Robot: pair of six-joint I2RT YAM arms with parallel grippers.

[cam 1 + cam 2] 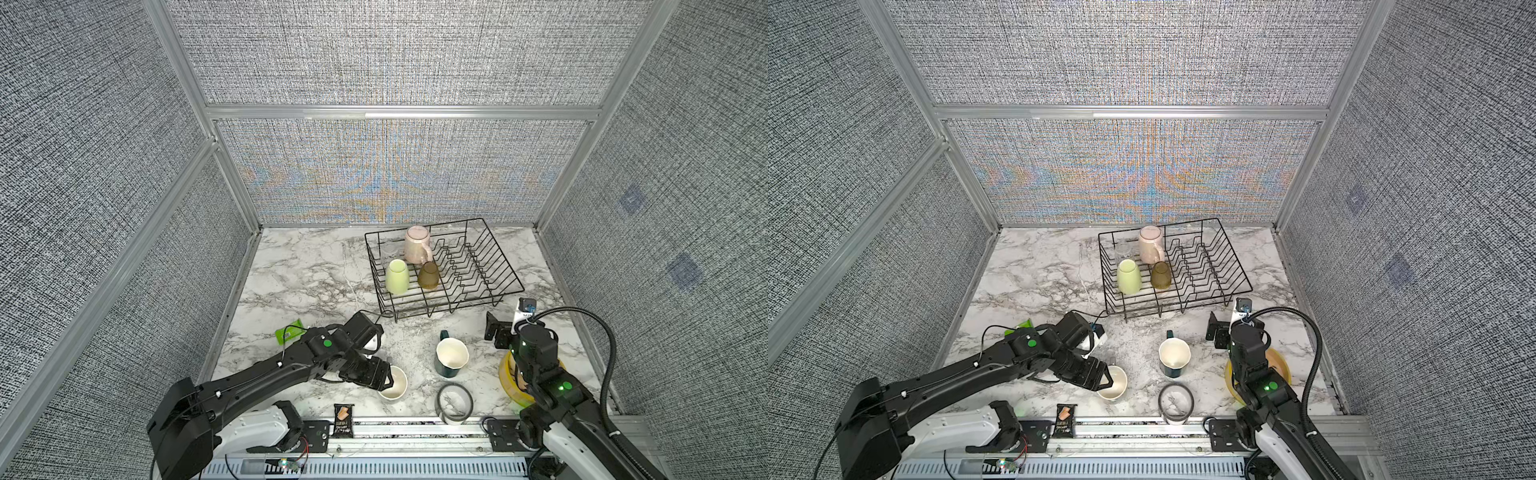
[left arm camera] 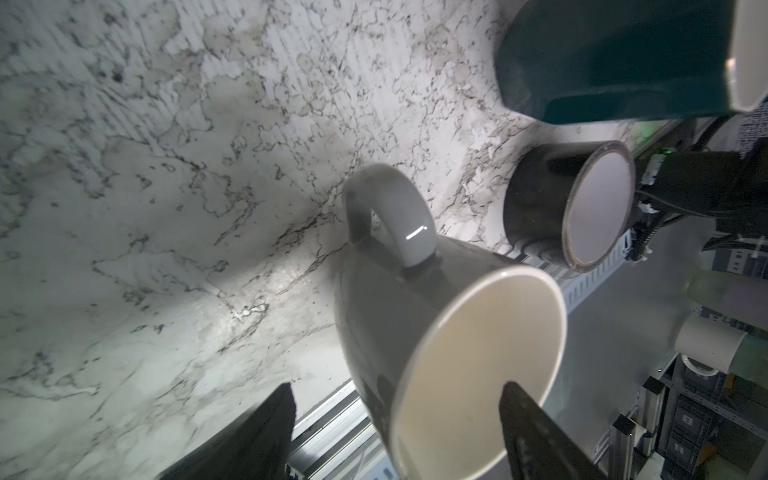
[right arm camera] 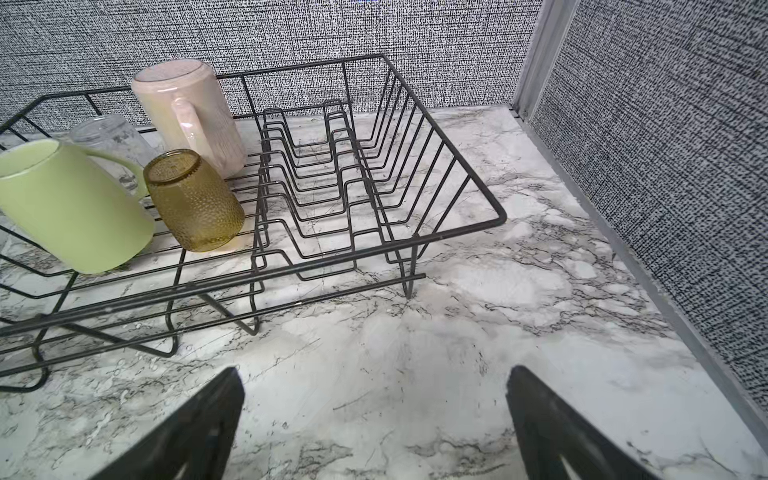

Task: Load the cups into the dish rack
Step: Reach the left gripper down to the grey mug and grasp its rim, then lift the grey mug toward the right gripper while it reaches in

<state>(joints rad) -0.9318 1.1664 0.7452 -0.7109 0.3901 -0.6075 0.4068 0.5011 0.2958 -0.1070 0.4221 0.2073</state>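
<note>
Four cups stand bottoms-up in left part of dish rack (image 1: 469, 266), beside zigzag dividers: pink mug (image 1: 417, 244) and small clear glass (image 1: 390, 248) at back, pale green mug (image 1: 397, 277) and amber tumbler (image 1: 428, 275) in front. Two cups are upright on marble table (image 1: 299, 282): grey mug (image 1: 395, 384) near front edge, dark teal mug (image 1: 451, 357) apart on its right.

Left gripper (image 2: 397, 390) is at grey mug with jaws parted, one finger inside mouth, other outside wall with gap showing; not clamped.

Right gripper (image 3: 374, 370) is spread wide over bare marble near rack, holding nothing.

Tape ring (image 2: 536, 203) is near grey mug.
</note>
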